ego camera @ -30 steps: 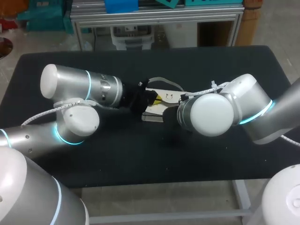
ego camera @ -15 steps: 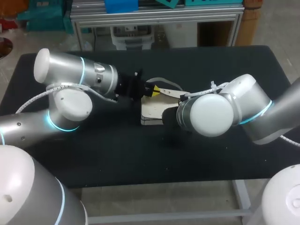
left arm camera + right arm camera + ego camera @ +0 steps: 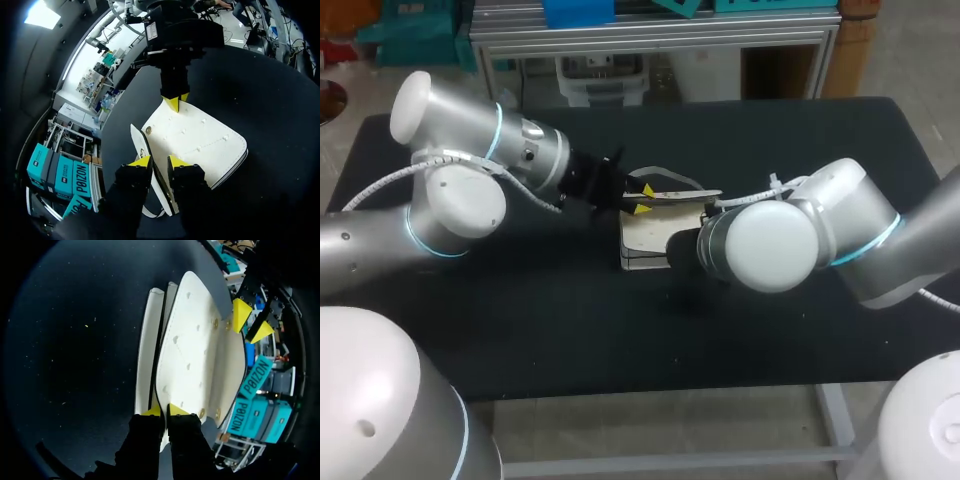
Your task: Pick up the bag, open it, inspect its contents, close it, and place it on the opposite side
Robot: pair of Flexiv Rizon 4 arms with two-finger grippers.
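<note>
Black worktop (image 3: 520, 320) carries a white bag (image 3: 645, 235); left pincer (image 3: 159, 162) pinches its raised flap (image 3: 195, 137), right pincer (image 3: 163, 411) clamps the opposite edge.

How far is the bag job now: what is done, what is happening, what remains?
Done: both grippers grip the bag, which lies on the table. In hand: opening, with the left gripper pinching the flap edge and the right gripper the opposite edge. Left: inspecting the contents, not yet visible, closing, moving it across.

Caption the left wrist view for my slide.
Left jaws grip one edge of the white bag; right jaws hold its far end.
</note>
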